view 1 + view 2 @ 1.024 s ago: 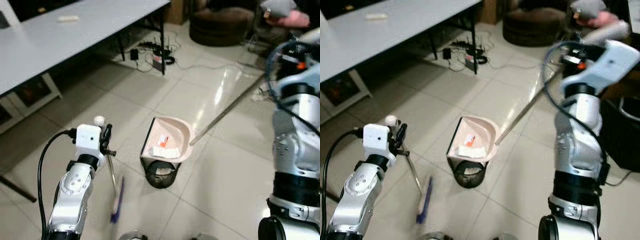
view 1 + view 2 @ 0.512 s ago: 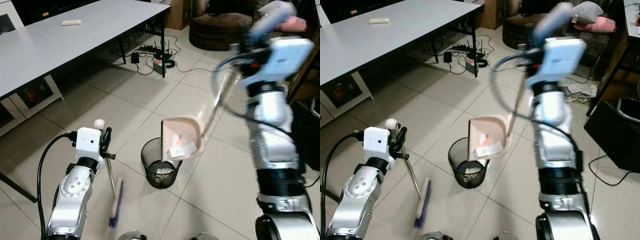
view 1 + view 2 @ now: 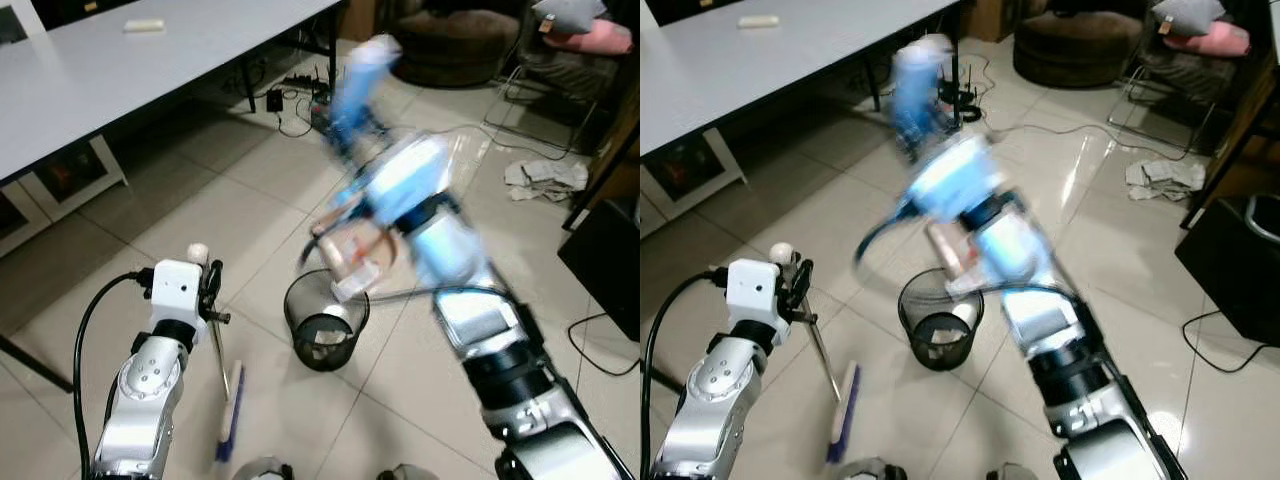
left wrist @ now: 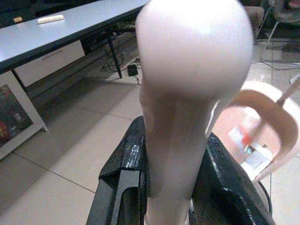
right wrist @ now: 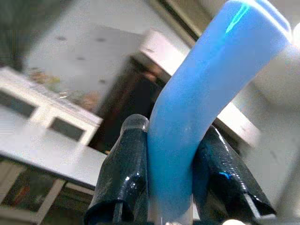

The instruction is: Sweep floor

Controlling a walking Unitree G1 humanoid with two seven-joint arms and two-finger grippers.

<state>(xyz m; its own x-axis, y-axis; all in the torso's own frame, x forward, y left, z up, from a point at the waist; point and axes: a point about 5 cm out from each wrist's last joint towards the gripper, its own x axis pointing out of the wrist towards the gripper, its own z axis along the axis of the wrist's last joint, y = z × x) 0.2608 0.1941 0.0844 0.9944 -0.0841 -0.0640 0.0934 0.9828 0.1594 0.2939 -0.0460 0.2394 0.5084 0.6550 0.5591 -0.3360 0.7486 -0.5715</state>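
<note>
Right gripper (image 5: 171,206) clamped on dustpan handle (image 5: 206,108), left gripper (image 4: 173,187) on broom (image 3: 228,410) — tip dustpan (image 3: 362,258) squarely over bin (image 3: 325,322) rim, slowly, avoiding spill.

Pink dustpan (image 3: 358,252), tipped over black mesh bin (image 3: 325,322), litter sliding out; blue-bristled broom (image 3: 229,413) upright on floor.

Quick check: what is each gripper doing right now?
Left gripper: shut on the broom handle.
Right gripper: shut on the blue dustpan handle, dustpan tipped over the bin.
</note>
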